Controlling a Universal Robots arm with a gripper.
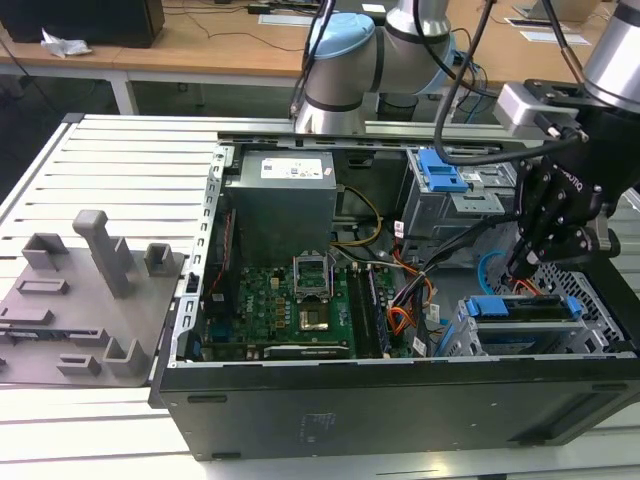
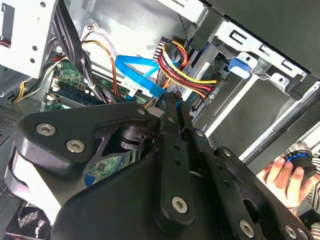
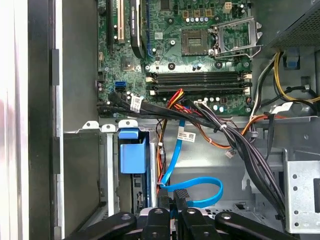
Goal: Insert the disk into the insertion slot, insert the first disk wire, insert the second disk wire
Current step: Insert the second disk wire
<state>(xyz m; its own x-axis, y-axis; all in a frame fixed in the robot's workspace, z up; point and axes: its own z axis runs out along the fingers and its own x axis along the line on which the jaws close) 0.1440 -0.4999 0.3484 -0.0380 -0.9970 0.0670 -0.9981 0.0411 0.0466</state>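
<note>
The disk, framed by its blue carrier, lies inside the insertion slot, the low grey perforated cage at the exterior view's right front. The carrier's blue end also shows in the first wrist view. My gripper hangs just above the cage's inner end. Its fingers sit close together on the dark plug of the second disk wire, a thin light-blue cable that loops back toward the motherboard. In the second wrist view the gripper is beside the same blue cable.
An orange-red cable bundle and thick black cables cross close to the gripper. The taller grey cage with a blue latch stands behind it. A person's hand is outside the case. A grey fixture block lies on the exterior view's left.
</note>
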